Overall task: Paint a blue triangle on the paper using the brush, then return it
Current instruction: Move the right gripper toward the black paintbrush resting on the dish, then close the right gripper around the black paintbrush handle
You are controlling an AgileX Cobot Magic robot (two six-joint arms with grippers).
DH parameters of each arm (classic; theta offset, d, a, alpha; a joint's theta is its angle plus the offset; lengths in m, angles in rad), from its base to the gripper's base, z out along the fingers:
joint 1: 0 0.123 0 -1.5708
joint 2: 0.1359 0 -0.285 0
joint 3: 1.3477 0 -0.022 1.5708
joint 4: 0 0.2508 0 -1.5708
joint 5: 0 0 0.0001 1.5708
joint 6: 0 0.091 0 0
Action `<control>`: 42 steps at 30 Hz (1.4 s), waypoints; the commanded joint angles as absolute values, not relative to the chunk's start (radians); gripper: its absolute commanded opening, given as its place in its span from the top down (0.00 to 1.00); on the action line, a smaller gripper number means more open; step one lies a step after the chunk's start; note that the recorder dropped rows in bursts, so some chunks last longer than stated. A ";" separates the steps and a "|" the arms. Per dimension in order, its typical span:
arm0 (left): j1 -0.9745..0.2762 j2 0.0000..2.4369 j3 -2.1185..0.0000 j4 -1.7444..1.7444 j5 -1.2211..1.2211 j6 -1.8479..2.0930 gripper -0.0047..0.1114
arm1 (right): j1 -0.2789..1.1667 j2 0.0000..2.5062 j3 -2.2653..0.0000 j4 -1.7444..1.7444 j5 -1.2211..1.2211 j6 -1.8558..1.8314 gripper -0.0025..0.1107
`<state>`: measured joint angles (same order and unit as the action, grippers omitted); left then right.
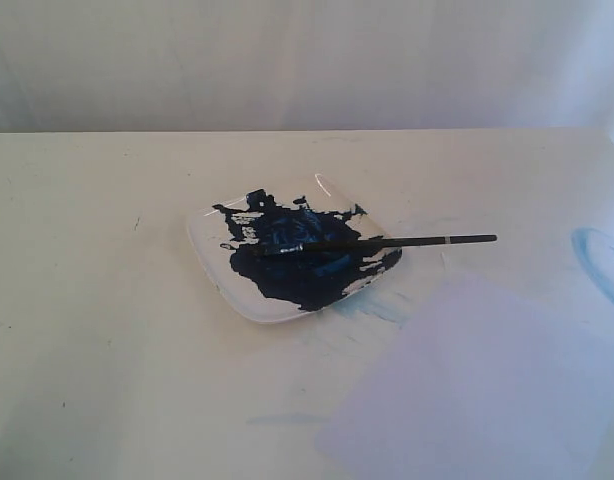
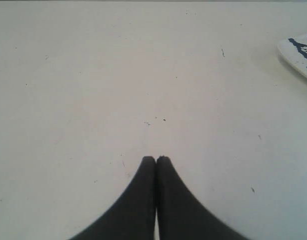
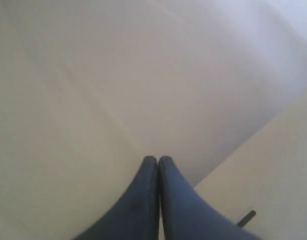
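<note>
Facing blank paper with left tool and right tool both pinched together, you should next part the right one and grasp the brush handle.

My table: plate, brush, paper.
Brush lies across the plate, bristles in its dark blue paint; pale paper near the plate.
</note>
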<state>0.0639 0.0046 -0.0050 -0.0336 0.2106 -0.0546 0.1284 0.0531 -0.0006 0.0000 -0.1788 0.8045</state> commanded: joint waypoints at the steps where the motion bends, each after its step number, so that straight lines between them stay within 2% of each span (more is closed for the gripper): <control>1: 0.057 0.000 0.000 -0.043 0.209 -0.060 0.96 | 0.146 0.185 -0.027 -0.007 -0.172 0.871 0.98; 10: 0.057 0.000 0.000 -0.043 0.209 -0.060 0.96 | 0.348 0.643 -0.261 -0.053 -0.020 0.968 0.98; 16: 0.057 0.000 0.000 -0.043 0.209 -0.060 0.96 | 0.477 0.948 -0.403 -0.044 -0.120 1.127 0.98; 22: 0.057 0.000 0.000 -0.043 0.209 -0.060 0.96 | 0.505 1.227 -0.473 -0.044 -0.272 1.286 0.98; 31: 0.057 0.000 0.000 -0.043 0.209 -0.060 0.96 | 0.505 1.511 -0.544 -0.044 -0.472 1.417 0.98; 34: 0.057 0.000 0.000 -0.043 0.209 -0.060 0.96 | 0.505 1.577 -0.581 -0.026 -0.475 1.417 0.92; 39: 0.057 0.000 0.000 -0.043 0.209 -0.060 0.96 | 0.505 1.673 -0.628 0.030 -0.479 1.415 0.71; 42: 0.057 0.000 0.000 -0.043 0.209 -0.060 0.96 | 0.505 1.713 -0.632 0.040 -0.506 1.417 0.62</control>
